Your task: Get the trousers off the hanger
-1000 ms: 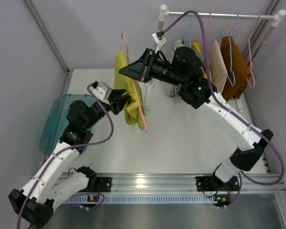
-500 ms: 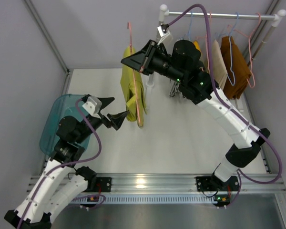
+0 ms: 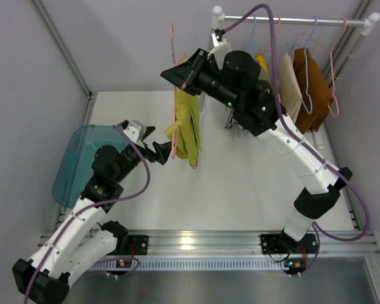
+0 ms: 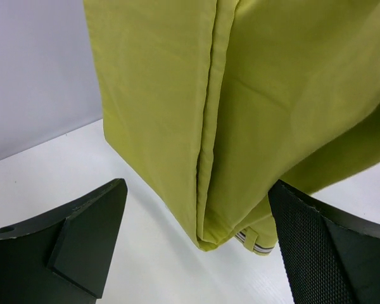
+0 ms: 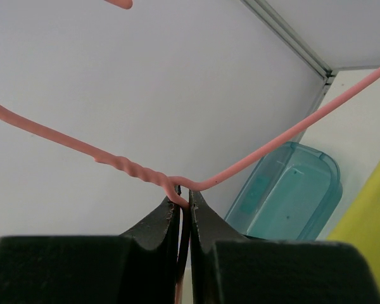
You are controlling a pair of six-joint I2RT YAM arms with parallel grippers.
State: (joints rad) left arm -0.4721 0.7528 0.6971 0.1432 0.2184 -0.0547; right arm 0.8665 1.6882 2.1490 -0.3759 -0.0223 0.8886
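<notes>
The yellow-green trousers hang folded over the pink wire hanger above the table's back left. My right gripper is shut on the hanger's twisted neck and holds it in the air; in the right wrist view both fingers of this gripper pinch the wire. My left gripper stands open just left of the trousers' lower end. In the left wrist view the folded trousers hang between the spread fingers of that gripper, touching neither. The striped waistband edge shows at the bottom.
A teal plastic bin sits at the table's left edge, also seen as the bin. At the back right a clothes rail carries blue and pink hangers, a beige garment and a brown one.
My left gripper opened and let go of the trousers, pulled back, then came close to their lower end again. The right arm carried hanger and trousers toward the back of the table.
</notes>
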